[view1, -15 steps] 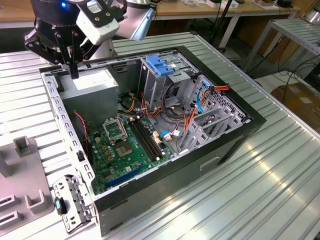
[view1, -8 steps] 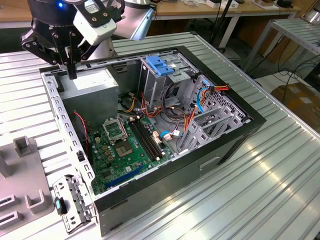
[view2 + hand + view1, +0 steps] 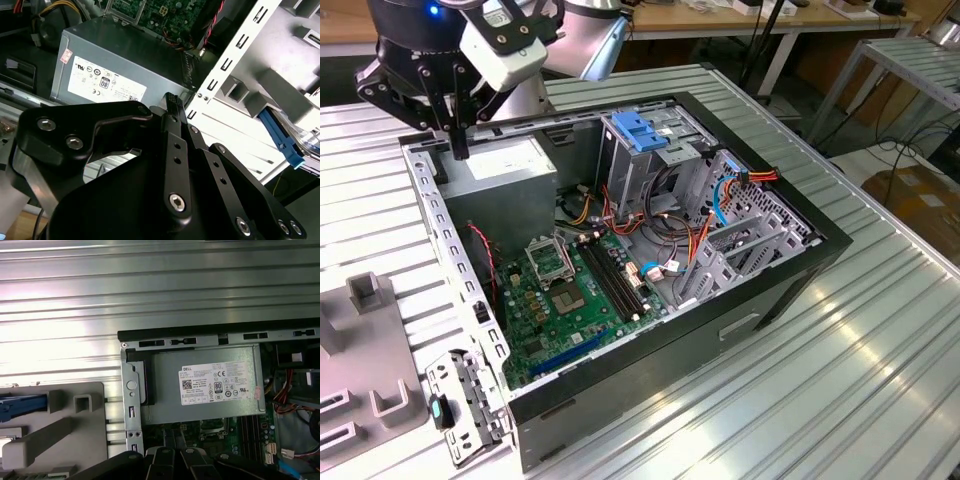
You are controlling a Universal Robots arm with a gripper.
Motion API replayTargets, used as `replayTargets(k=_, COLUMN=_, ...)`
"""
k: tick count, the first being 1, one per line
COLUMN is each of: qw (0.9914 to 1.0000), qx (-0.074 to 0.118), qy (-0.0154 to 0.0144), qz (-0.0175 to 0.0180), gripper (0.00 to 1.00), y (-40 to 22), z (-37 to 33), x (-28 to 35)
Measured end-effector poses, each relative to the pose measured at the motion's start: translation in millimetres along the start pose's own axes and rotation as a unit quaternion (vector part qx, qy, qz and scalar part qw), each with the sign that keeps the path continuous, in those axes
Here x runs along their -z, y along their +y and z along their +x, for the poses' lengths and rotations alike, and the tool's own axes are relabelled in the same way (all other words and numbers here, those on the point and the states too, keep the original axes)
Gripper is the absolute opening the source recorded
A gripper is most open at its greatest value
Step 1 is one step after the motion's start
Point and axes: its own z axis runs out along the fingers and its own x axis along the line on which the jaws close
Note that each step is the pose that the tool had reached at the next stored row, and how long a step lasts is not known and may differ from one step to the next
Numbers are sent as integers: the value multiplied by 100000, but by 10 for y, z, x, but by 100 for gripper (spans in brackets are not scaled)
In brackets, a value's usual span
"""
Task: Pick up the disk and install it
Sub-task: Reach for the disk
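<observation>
The light is bright and falls from overhead. In the exterior view the ribbed table (image 3: 880,330) carries broad white glare (strongest beside the case), while the inside of the case (image 3: 790,275) lies in shade. In the first wrist view glare washes the table (image 3: 60,335) pinkish white, and the power supply (image 3: 205,385) is evenly lit. In the second wrist view the case rim (image 3: 240,55) is nearly white, and the gripper (image 3: 172,102) is a dark mass with glints on its bolts.

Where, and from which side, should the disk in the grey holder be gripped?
Probably across its blue side rails, from above: the disk sits in the grey holder between raised posts that block the sides, leaving its top open.
</observation>
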Motion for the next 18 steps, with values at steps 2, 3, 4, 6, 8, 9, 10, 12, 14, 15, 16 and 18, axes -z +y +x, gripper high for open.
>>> replayTargets(k=2, qw=100000, qx=3, qy=-2, qz=-2, gripper=11, y=-1, z=12, x=0)
replayTargets(k=3, qw=100000, qx=3, qy=-1, qz=-2, gripper=11, y=-2, z=18, x=0)
replayTargets(k=4, qw=100000, qx=1, qy=1, qz=0, gripper=11, y=-2, z=27, x=0)
replayTargets(k=6, qw=100000, qx=1, qy=-2, qz=-1, gripper=11, y=-3, z=37, x=0)
replayTargets(k=8, qw=100000, qx=1, qy=1, qz=1, gripper=11, y=-4, z=53, x=0)
replayTargets(k=9, qw=100000, qx=-1, qy=-2, qz=0, gripper=11, y=-5, z=60, x=0)
replayTargets(k=10, qw=100000, qx=0, qy=0, qz=-1, gripper=11, y=-5, z=65, x=0)
replayTargets(k=12, qw=100000, qx=-2, qy=-2, qz=-1, gripper=11, y=-6, z=78, x=0)
replayTargets(k=14, qw=100000, qx=-2, qy=1, qz=1, gripper=11, y=-7, z=91, x=1)
replayTargets(k=15, qw=100000, qx=2, qy=-1, qz=0, gripper=11, y=-7, z=97, x=1)
replayTargets(k=16, qw=100000, qx=2, qy=-2, qz=-1, gripper=11, y=-8, z=102, x=1)
replayTargets(k=18, qw=100000, qx=1, qy=-2, qz=-1, gripper=11, y=-9, z=114, x=1)
